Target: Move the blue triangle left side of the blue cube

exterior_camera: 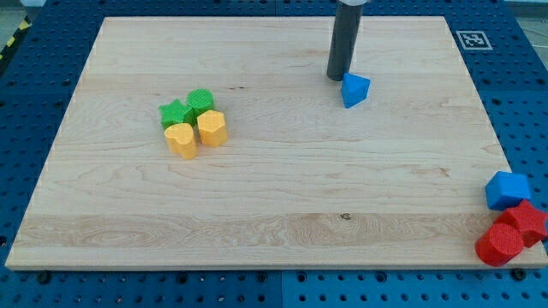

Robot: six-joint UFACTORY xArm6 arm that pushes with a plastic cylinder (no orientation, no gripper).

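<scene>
The blue triangle lies on the wooden board near the view's top, right of centre. My tip stands just to its upper left, touching or almost touching it. The blue cube sits at the board's right edge, low in the view, far to the lower right of the triangle.
Two red blocks sit just below the blue cube at the board's right edge. A cluster of a green star, a green round block and two yellow blocks lies left of centre. A blue pegboard surrounds the board.
</scene>
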